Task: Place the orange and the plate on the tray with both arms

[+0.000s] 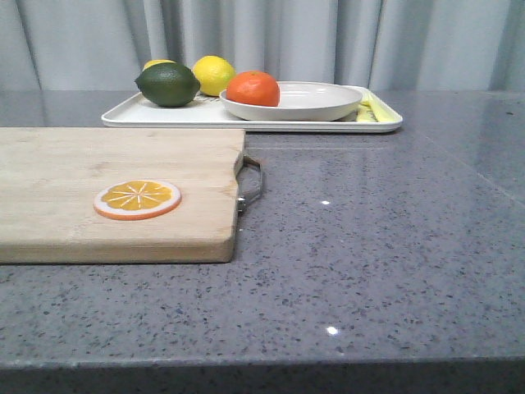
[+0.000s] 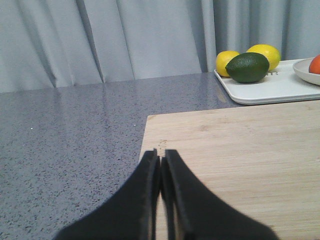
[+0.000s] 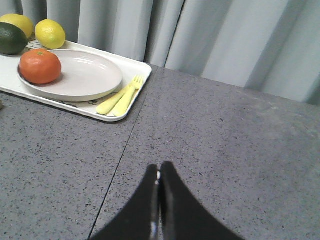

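At the far side of the desk (image 1: 394,246), the tray (image 1: 131,117) lies flat with the plate (image 1: 320,103) on it; the orange (image 1: 253,89) sits inside the plate, toward its left rim; both task items look already placed, so the job reads as finished or nearly so.

Also on the tray: a dark green lime (image 1: 167,84), two lemons (image 1: 214,74) behind it, pale yellow cutlery (image 3: 120,97) beside the plate; nearer, a wooden cutting board (image 1: 82,197) carrying an orange slice (image 1: 137,199).

Handling, as judged: orange glossy, round, firm, likely to roll and slip, best pinched across its widest part; plate rigid, shallow, probably light, best taken at the raised rim, kept level or the fruit slides.

Left claw (image 2: 161,165): fingers pressed together, nothing between them, hovering over the near corner of the cutting board; contact with the wood not certain.

Right claw (image 3: 159,172): likewise closed and empty, above bare desk, well apart from the tray.

Neither arm appears in the front view.
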Action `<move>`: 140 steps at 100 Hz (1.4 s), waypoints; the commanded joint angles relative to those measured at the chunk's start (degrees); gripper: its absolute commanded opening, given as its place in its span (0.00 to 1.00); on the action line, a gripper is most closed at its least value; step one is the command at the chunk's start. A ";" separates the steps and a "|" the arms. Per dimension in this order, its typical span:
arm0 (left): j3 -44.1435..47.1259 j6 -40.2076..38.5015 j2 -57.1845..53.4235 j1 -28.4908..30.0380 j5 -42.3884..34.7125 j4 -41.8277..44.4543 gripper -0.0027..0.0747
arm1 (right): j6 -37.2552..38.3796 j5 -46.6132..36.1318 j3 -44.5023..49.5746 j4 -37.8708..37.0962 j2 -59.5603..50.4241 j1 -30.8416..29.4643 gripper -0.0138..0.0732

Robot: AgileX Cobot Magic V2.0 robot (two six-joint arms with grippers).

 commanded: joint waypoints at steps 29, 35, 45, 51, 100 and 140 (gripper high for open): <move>0.43 -0.03 -1.92 0.08 -5.01 0.00 0.01 | -0.37 -4.77 -1.44 -1.15 -0.75 -0.03 0.04; 0.43 -0.03 -1.92 0.08 -5.01 0.00 0.01 | 0.43 -4.90 -0.75 -2.46 -2.50 -0.03 0.04; 0.43 -0.03 -1.92 0.08 -5.01 0.00 0.01 | 5.74 -6.60 3.22 -6.07 -7.17 -0.03 0.04; 0.43 -0.03 -1.92 0.08 -5.01 0.00 0.01 | 11.53 -9.32 7.24 -10.09 -10.76 -0.03 0.04; 0.43 -0.03 -1.92 0.08 -4.90 0.00 0.01 | 28.37 -19.30 28.26 -19.86 -26.86 -0.03 0.04; 0.43 -0.03 -1.92 0.08 -4.90 0.00 0.01 | 28.37 -18.62 28.16 -19.86 -26.86 -0.03 0.04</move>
